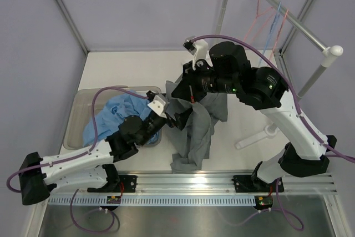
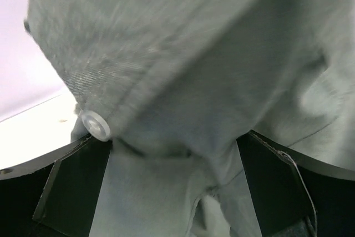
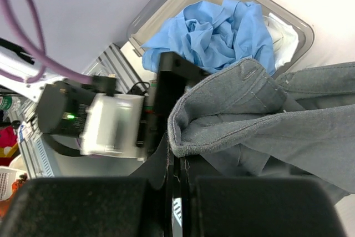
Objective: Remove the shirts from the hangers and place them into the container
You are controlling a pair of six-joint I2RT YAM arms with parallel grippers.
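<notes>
The right claw [image 3: 169, 170] is pressed together on a fold of the grey shirt [image 3: 266, 120], holding it up over the middle of the tabletop [image 1: 127, 65]. From there the shirt drapes down, and its lower end lies crumpled on the tabletop by the near edge, just right of the container [image 1: 77, 116].

The left claw [image 2: 172, 192] is spread wide. Grey cloth, with a pale button [image 2: 95, 124] on it, hangs between its fingers [image 2: 72, 192], which are not gripping it.

The blue shirt [image 3: 216, 31] sits bunched inside the container at the left, with a bit of the white shirt [image 3: 283, 26] showing beside it against the wall.

The hangers [image 1: 274, 23], two pink and one blue, hang bare on the rack [image 1: 299, 26] at the far right.
</notes>
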